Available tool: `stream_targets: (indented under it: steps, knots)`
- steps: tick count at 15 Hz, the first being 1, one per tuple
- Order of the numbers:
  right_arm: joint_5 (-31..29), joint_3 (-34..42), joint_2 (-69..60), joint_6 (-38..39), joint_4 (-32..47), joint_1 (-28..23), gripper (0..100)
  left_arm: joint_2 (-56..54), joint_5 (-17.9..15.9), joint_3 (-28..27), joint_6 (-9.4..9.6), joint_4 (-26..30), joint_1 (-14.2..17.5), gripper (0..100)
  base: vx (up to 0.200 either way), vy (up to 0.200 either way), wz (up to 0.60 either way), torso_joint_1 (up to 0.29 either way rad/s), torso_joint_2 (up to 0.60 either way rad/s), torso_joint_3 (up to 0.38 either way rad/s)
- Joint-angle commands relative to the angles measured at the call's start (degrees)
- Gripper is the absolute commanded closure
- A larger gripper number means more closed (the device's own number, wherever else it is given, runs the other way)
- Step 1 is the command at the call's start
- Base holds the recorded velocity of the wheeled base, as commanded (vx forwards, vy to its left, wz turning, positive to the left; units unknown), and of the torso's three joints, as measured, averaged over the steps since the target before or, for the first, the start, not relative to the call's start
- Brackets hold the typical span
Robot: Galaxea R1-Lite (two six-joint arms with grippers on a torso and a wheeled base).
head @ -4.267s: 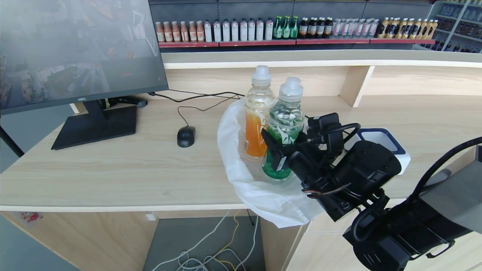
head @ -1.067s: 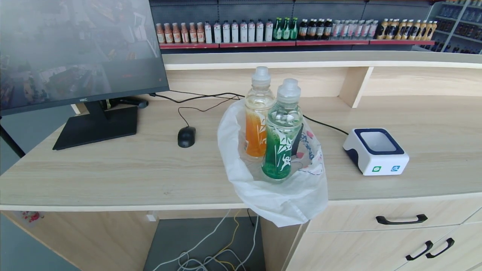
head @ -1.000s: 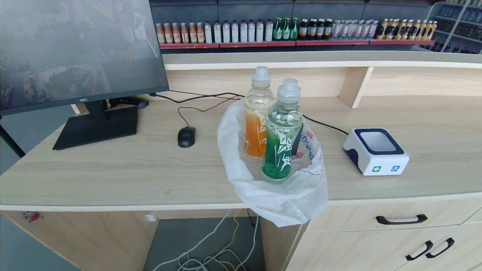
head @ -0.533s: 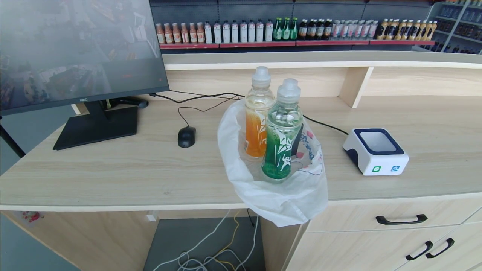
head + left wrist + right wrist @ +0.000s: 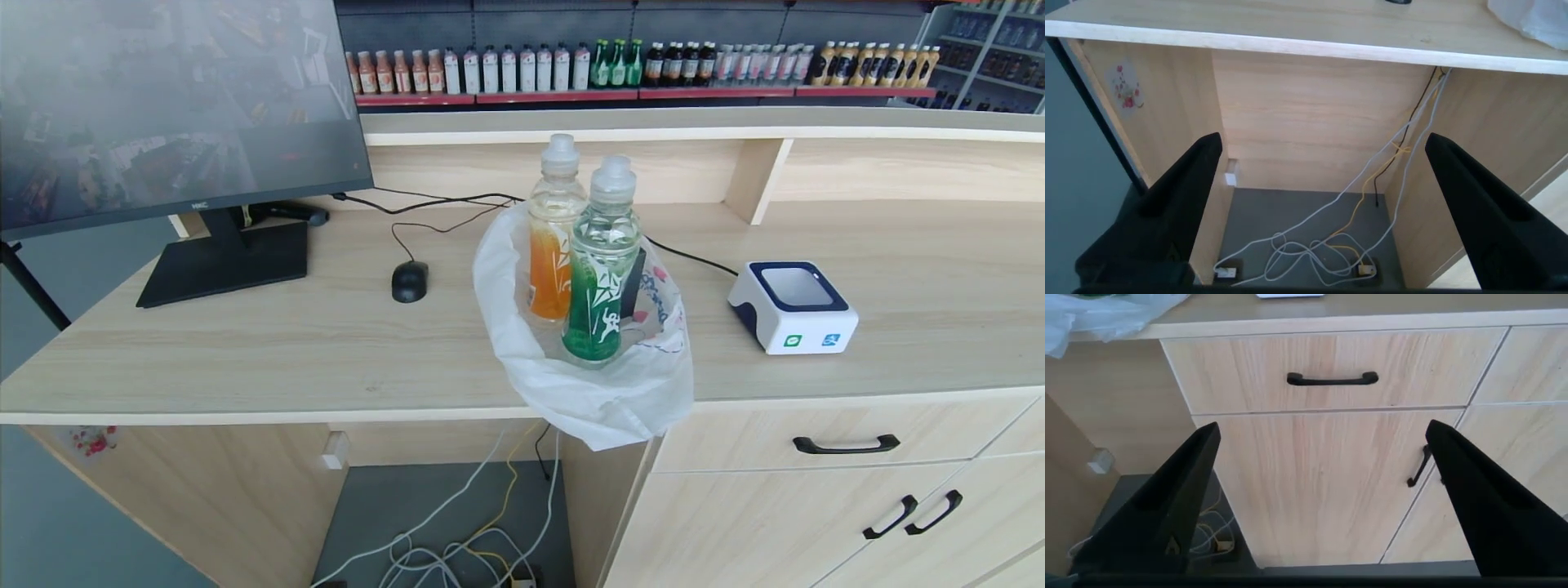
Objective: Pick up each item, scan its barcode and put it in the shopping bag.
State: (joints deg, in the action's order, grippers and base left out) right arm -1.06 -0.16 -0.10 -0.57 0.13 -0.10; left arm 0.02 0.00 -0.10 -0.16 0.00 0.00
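A white shopping bag [image 5: 588, 384] sits at the counter's front edge, its lower part hanging over. Two bottles stand upright inside it: an orange bottle [image 5: 549, 245] at the back and a green bottle [image 5: 596, 278] in front. The white and blue barcode scanner [image 5: 790, 306] rests on the counter to the bag's right. My left gripper [image 5: 1323, 212] hangs open and empty below counter height, facing the knee space. My right gripper [image 5: 1319, 506] is open and empty in front of the drawer handle [image 5: 1331, 378]. A bag edge [image 5: 1535, 16] shows at the counter lip.
A monitor [image 5: 163, 106] stands at the counter's left with a black mouse [image 5: 409, 281] beside it. Drawers [image 5: 845, 445] sit above cupboard doors under the scanner. Loose cables [image 5: 457, 547] lie on the floor in the knee space. A raised shelf runs along the back.
The right arm, earlier at the green bottle in the bag, has left the head view; the bottle stays upright. The head camera has just shifted, so the whole scene sits slightly differently.
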Motion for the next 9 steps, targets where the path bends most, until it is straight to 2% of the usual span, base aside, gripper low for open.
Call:
stream_targets:
  steps: [1,7,9]
  knots:
    - [0.01,0.07,0.10,-0.04,0.04,0.01,0,-0.02,0.00,0.01,-0.02,0.00,0.00,0,0.000,0.000,0.00,0.000,0.00,0.000]
    - [0.01,0.07,0.10,-0.13,0.04,0.01,0,-0.02,-0.09,0.01,0.60,0.09,-0.09,0,0.000,0.000,0.00,0.000,0.00,0.000]
    - [0.01,0.07,0.10,-0.13,0.04,0.01,0,-0.02,-0.09,0.01,0.69,0.09,-0.09,0,0.000,-0.200,0.00,0.000,0.00,0.005]
